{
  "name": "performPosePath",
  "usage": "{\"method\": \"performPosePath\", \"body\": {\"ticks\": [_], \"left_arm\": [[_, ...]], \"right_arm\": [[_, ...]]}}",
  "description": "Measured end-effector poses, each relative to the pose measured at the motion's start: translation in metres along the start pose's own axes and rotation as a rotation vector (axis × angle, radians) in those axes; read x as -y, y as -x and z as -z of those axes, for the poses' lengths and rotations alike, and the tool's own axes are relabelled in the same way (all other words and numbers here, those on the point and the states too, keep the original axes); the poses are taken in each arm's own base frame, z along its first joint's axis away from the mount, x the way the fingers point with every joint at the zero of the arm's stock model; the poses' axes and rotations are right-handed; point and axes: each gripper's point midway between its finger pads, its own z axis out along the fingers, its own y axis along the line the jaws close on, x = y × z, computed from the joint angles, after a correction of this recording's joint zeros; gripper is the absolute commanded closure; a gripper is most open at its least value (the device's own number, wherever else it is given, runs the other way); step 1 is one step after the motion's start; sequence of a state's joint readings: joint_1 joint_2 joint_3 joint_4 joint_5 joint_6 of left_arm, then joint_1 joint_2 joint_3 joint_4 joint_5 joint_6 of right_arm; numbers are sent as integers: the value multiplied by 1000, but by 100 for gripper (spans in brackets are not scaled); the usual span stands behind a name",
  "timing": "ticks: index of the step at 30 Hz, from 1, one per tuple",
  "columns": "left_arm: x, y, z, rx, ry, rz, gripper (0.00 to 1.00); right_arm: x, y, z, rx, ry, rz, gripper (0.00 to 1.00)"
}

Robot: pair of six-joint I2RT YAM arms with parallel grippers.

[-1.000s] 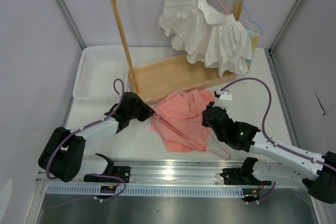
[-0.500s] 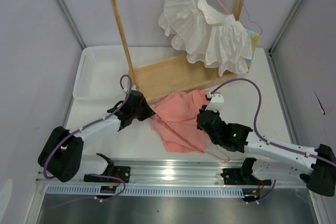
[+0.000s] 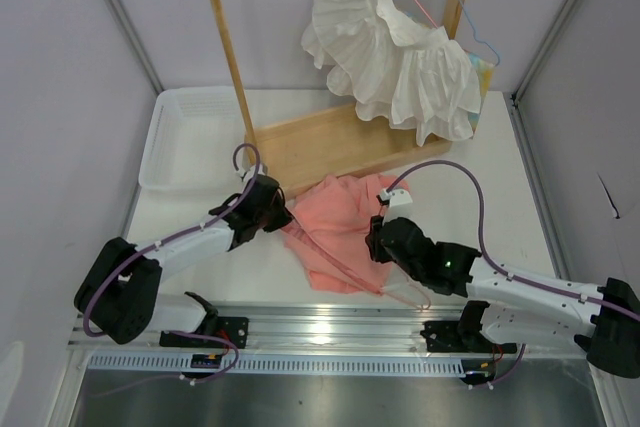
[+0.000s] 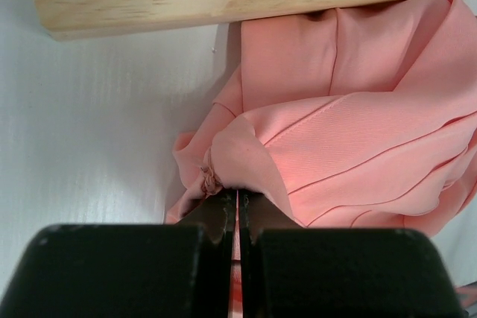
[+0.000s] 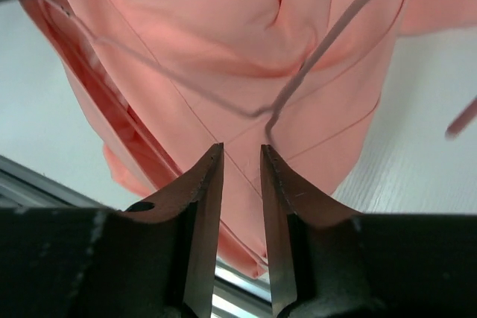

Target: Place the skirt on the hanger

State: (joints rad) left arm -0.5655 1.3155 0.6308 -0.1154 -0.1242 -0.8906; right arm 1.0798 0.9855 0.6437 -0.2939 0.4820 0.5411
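Note:
The salmon-pink skirt (image 3: 335, 232) lies crumpled on the table in front of the wooden rack. My left gripper (image 3: 283, 222) is at its left edge, shut on a bunched fold of the skirt (image 4: 350, 124); the cloth is pinched at the gripper (image 4: 238, 195). The pale-pink wire hanger (image 3: 415, 295) lies on the skirt, its rounded end sticking out toward the near right. My right gripper (image 3: 375, 242) hovers over the skirt's right part. In the right wrist view the gripper (image 5: 241, 150) is open, and the hanger's twisted neck (image 5: 328, 31) ends just beyond its tips, over the skirt (image 5: 223, 35).
A wooden rack (image 3: 320, 142) stands behind the skirt. A white ruffled garment (image 3: 395, 52) hangs from its rail, with a light-blue hanger (image 3: 480, 42) beside it. A white tray (image 3: 190, 137) sits at the back left. A metal rail (image 3: 330, 327) runs along the near edge.
My right gripper has slid left over the skirt and opened its fingers. My left gripper, still shut on the skirt's edge, has stayed in about the same place.

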Motion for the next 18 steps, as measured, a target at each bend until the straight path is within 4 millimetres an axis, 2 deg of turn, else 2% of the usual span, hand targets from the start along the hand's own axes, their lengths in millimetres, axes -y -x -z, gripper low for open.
{"method": "performPosePath", "body": {"ticks": [4,8,12,15,18], "left_arm": [[0,0,0,6,4,-7,100],[0,0,0,9,6,-10,100],[0,-1,0,12,7,-13,100],[0,-1,0,13,8,-13,100],[1,-1,0,14,8,-16,100]], "right_arm": [[0,-15,-1,-43,25,11,63],[-3,-19,0,-53,52,11,59],[-4,-18,-1,-44,56,10,42],[3,-14,-3,-36,28,-2,39],[20,-8,-11,-28,-24,-37,37]]}}
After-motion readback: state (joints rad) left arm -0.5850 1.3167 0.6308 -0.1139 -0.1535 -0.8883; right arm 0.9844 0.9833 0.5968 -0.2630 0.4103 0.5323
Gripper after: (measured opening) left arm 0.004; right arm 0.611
